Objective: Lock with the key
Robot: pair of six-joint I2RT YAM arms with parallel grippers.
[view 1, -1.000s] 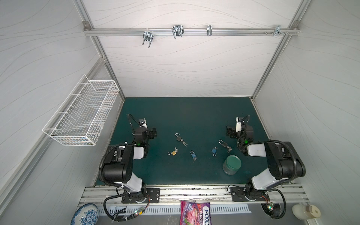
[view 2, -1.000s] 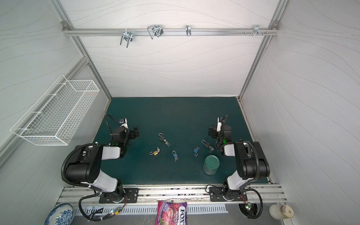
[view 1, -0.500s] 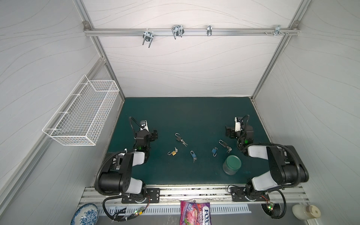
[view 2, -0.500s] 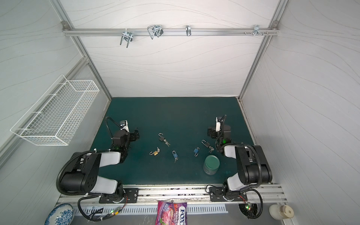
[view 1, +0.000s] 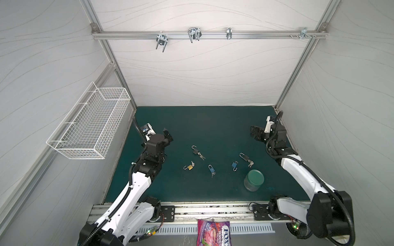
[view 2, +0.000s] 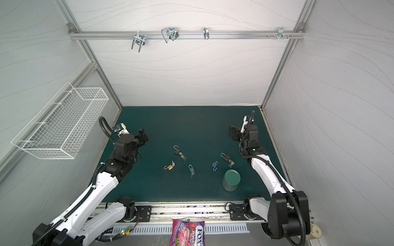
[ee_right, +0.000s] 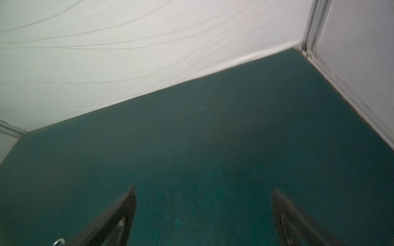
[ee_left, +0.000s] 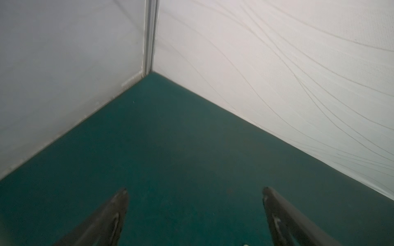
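Teal mat (view 1: 202, 127) covers the floor, with both arms over it. Wire basket (view 1: 91, 125) hangs on the side wall, outboard of the left fingers. Left gripper (view 1: 167, 137) has its fingers spread wide with nothing between them; its wrist view (ee_left: 195, 191) shows only bare mat ahead. Right gripper (view 1: 255, 133) is the same, fingers wide apart and empty (ee_right: 204, 191). Candy bag (view 1: 213, 232) lies off the mat, far behind both grippers. Green-lidded jar (view 1: 254, 180) stands behind the right fingers, well apart.

Five padlocks lie on the mat between the grippers, none touched:
- Black padlock (view 1: 195, 150), shackle open, with keys (view 1: 201, 157), is closest to the left fingers.
- Brass padlock (view 1: 189, 167), shackle open.
- Blue padlock (view 1: 211, 169), mid-gap.
- Second blue padlock (view 1: 234, 165), shackle open.
- Dark padlock (view 1: 244, 157) with key bunch (view 1: 249, 163) is closest to the right fingers.
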